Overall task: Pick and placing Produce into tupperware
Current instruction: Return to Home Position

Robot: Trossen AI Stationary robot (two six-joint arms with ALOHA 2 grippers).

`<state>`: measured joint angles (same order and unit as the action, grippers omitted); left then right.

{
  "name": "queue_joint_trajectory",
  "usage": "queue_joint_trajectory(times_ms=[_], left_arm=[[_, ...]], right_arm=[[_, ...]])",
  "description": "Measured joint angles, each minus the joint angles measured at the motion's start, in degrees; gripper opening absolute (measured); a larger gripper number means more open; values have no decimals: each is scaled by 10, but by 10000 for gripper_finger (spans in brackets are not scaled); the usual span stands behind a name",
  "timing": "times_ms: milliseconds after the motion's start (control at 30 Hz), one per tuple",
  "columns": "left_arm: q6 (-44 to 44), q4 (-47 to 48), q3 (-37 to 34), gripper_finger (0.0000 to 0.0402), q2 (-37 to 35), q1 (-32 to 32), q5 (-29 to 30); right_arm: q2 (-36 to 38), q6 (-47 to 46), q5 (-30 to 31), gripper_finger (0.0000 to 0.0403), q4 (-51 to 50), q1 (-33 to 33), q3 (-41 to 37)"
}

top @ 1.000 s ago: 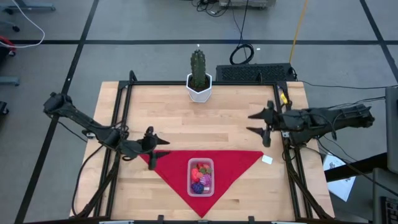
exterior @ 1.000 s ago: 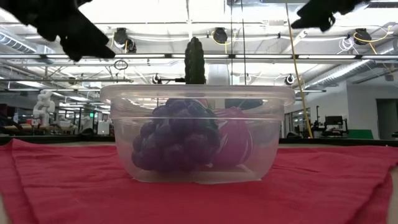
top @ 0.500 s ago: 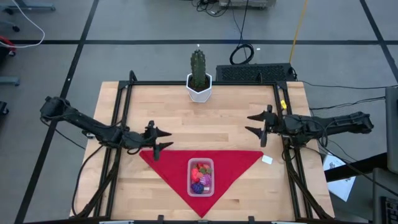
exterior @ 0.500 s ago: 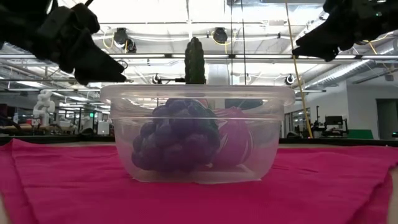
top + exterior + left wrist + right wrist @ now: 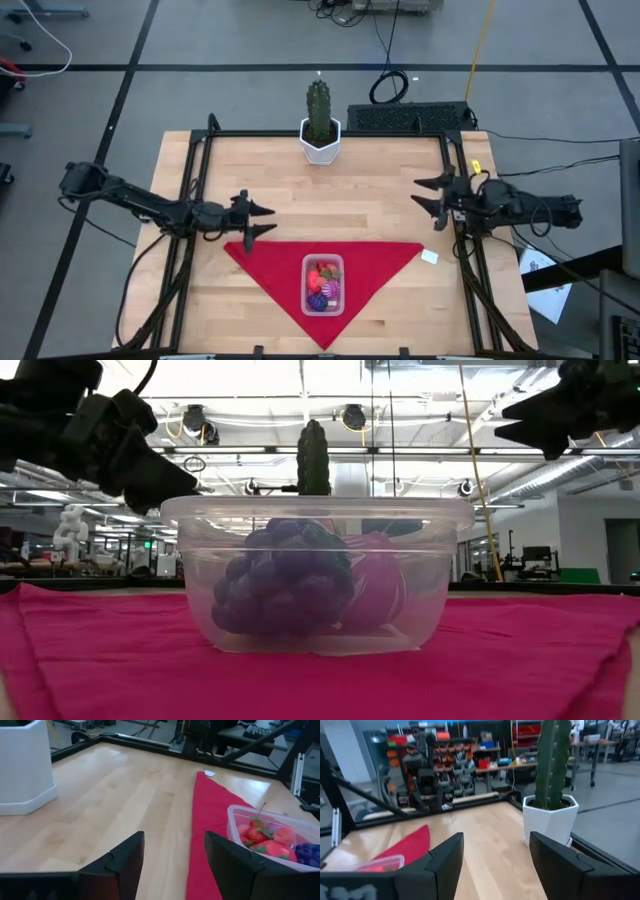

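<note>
The clear tupperware (image 5: 323,283) stands on the red triangular cloth (image 5: 270,262) near the table's front middle. It holds several produce pieces: red and pink ones (image 5: 325,272) and a dark purple one (image 5: 285,580). It also shows in the left wrist view (image 5: 272,837). My left gripper (image 5: 262,220) is open and empty at the cloth's left corner, left of the tupperware. My right gripper (image 5: 428,192) is open and empty above the table's right edge.
A tall green cactus in a white pot (image 5: 319,125) stands at the table's far middle. A small white scrap (image 5: 429,257) lies right of the cloth. A black frame rail (image 5: 320,134) runs round the table. Bare wood lies between the arms.
My left gripper has gone down and toward the table's far edge, off the cloth's left corner, staying open. My right gripper has drawn back toward the table's right edge, open. The tupperware and produce have stayed put.
</note>
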<state>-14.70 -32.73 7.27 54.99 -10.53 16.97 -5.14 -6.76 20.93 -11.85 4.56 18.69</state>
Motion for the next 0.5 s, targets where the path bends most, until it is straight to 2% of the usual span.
queue_joint_trajectory(times_ms=[133,333,500], left_arm=[[22,3,0,212,-19,17,-14],[39,22,-5,212,-53,49,-25],[61,17,-8,212,-70,81,-75]], right_arm=[[51,-1,0,219,1,0,-26],[40,-7,-1,219,-20,0,-30],[44,-6,-1,219,-18,0,-30]])
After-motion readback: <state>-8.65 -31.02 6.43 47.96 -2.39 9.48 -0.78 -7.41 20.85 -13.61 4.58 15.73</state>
